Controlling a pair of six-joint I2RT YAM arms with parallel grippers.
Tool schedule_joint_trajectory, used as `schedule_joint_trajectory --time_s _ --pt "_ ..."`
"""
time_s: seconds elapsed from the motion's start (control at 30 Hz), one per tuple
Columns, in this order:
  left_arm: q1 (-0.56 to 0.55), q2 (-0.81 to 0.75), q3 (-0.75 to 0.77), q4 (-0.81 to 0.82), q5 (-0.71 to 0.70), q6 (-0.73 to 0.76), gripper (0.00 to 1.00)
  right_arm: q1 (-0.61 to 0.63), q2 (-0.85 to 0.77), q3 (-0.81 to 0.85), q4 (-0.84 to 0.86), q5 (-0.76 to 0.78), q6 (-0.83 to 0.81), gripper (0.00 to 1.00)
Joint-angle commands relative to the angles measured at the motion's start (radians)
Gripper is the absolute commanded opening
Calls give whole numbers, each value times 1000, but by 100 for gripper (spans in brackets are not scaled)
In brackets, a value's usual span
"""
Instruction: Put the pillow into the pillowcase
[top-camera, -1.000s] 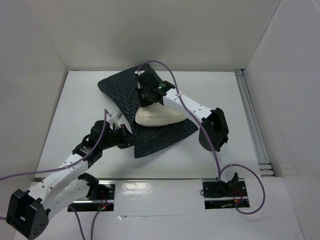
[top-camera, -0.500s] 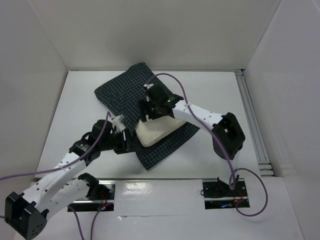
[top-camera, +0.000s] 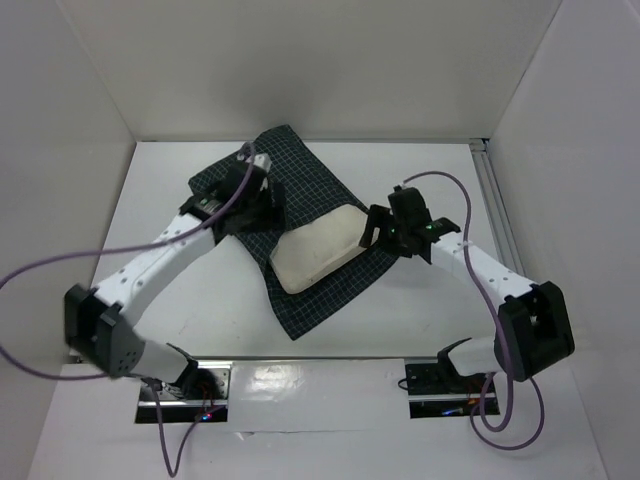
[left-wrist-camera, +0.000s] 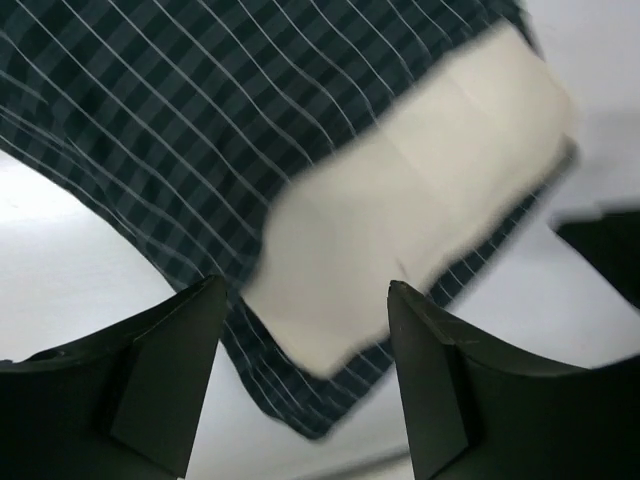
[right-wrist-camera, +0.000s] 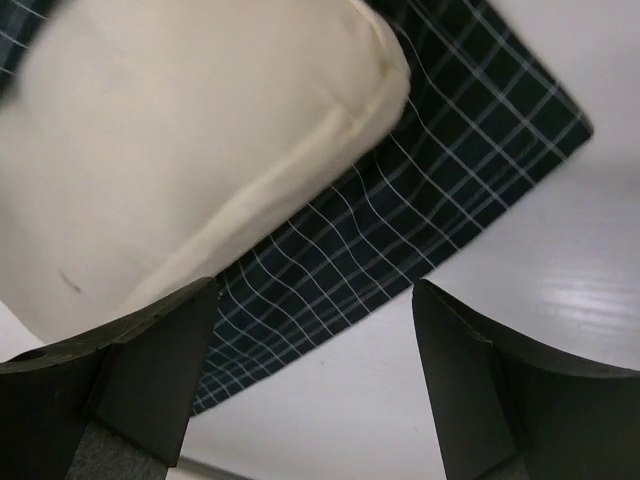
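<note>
Top external shows me one pillowcase (top-camera: 300, 185) lying mid-frame on the surface (top-camera: 430, 300), with one pillow (top-camera: 315, 250) partly inside it, its lower-right part bare. My left pincer (left-wrist-camera: 305, 300) and right pincer (right-wrist-camera: 315, 295) both gape wide, gripping nothing.

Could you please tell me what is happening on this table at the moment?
Two robot arms are working on getting a cream pillow into a dark checked pillowcase that lies on the white table. The pillow is only partly covered by the fabric, and a long stretch of it lies exposed. The left gripper and the right gripper are both open over the bundle, holding nothing.
</note>
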Motion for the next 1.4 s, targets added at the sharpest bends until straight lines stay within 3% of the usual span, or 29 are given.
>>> schedule_joint_trajectory --time_s 0.0,0.17,0.33,0.57,0.73,0.83,0.9,0.93,0.97,1.03,1.07,1.1,1.23,1.37 --pt "-26 204 170 -82 -297 108 78 -55 -64 -61 121 -177 86 85" --pt "-26 334 287 -61 -353 217 77 -115 -41 -61 134 -273 81 85" --pt "-26 417 339 -37 -268 354 75 -124 8 -88 236 -384 133 91" --pt "-26 502 384 -28 -126 395 71 -101 135 -75 302 -402 153 91" --pt "-26 541 373 -28 -99 406 71 -55 184 -64 324 -393 162 91" --pt "-26 572 373 -28 -112 406 65 -32 207 -55 335 -381 182 91" --pt "-26 584 373 -28 -122 394 50 -20 221 -55 356 -350 191 88" --pt "-26 595 373 -28 -122 382 26 -9 246 -55 356 -340 191 84" --pt "-26 595 385 -28 -101 382 13 -9 257 -55 367 -330 191 79" --pt "-14 595 385 -40 -80 372 0 2 280 -33 367 -312 181 61" --pt "-14 583 385 -41 -70 363 0 2 289 -33 350 -312 165 53" --pt "-14 572 385 -41 -70 363 0 2 289 -16 341 -298 152 35" --pt "-14 458 315 -50 6 345 0 2 278 43 278 -223 103 4" --pt "-14 333 237 -39 188 297 0 -10 252 105 217 -175 32 0"
